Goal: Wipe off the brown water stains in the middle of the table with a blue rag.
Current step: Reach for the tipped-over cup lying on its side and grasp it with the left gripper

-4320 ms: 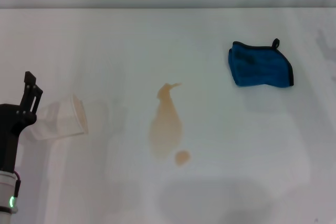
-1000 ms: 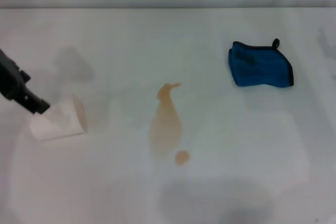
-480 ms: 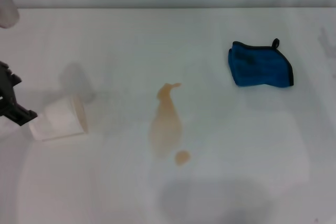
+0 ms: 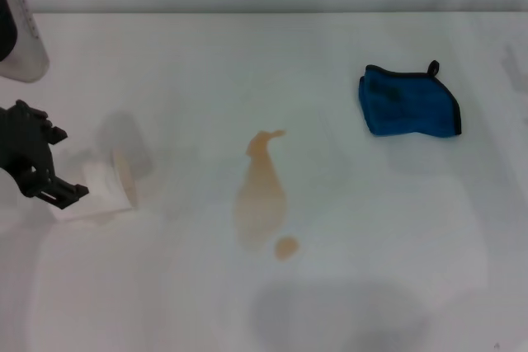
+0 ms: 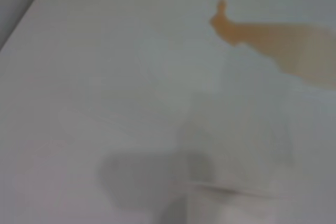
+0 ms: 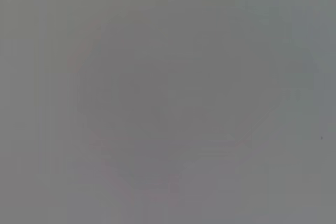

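The brown water stains (image 4: 261, 195) lie in the middle of the white table (image 4: 371, 228): a long teardrop patch with a small round dot (image 4: 286, 247) just in front of it. Part of the patch (image 5: 273, 40) also shows in the left wrist view. The blue rag (image 4: 408, 103), black-edged with a little loop, lies flat at the back right with nothing touching it. My left gripper (image 4: 45, 175) is at the far left edge, well away from the rag and the stains. My right gripper is out of view; its wrist view shows only a plain grey surface.
A whitish cup (image 4: 103, 185) lies on its side right beside the left gripper, its mouth toward the stains. A white link of the left arm (image 4: 21, 30) hangs over the back left corner.
The left gripper has shifted about beside the tipped cup, and the arm's white link has come further into view at top left. Rag, stains and cup stay where they were.
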Robot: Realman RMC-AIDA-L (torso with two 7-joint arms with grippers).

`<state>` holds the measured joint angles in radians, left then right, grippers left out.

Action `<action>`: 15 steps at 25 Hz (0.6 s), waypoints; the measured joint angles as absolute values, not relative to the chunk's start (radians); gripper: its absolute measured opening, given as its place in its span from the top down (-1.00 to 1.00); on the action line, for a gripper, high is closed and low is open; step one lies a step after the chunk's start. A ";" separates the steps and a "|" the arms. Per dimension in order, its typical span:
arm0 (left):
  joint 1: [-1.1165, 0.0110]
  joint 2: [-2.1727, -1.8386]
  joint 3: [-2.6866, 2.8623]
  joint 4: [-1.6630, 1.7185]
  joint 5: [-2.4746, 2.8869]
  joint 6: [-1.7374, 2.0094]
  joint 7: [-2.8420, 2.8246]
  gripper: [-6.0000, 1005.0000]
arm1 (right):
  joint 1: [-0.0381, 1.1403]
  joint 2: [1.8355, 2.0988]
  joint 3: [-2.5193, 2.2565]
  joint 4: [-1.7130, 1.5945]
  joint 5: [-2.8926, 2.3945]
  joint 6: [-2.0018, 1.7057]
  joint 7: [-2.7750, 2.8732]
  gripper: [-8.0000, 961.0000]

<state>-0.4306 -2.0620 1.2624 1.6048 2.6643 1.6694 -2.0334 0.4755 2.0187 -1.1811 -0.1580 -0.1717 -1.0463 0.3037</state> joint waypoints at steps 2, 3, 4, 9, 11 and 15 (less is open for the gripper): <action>-0.426 -2.062 1.260 1.595 2.649 1.667 -2.023 -0.71 | 0.476 2.019 -1.181 -0.158 -0.172 -1.046 0.304 -0.63; -0.423 -2.062 1.260 1.590 2.643 1.665 -2.016 -0.71 | 0.477 2.019 -1.181 -0.158 -0.172 -1.046 0.304 -0.63; -0.419 -2.062 1.260 1.586 2.640 1.662 -2.010 -0.71 | 0.478 2.019 -1.181 -0.159 -0.172 -1.046 0.304 -0.63; -0.396 -2.065 1.263 1.569 2.637 1.621 -1.978 -0.71 | 0.478 2.019 -1.181 -0.161 -0.172 -1.046 0.304 -0.63; -0.393 -2.065 1.263 1.556 2.637 1.607 -1.965 -0.71 | 0.478 2.019 -1.181 -0.161 -0.172 -1.046 0.304 -0.63; -0.392 -2.065 1.263 1.526 2.633 1.566 -1.939 -0.71 | 0.479 2.019 -1.181 -0.161 -0.172 -1.046 0.304 -0.63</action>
<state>-0.3922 -2.0655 1.2625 1.5259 2.6330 1.5664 -1.9386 0.4786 2.0187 -1.1811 -0.1609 -0.1718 -1.0461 0.3037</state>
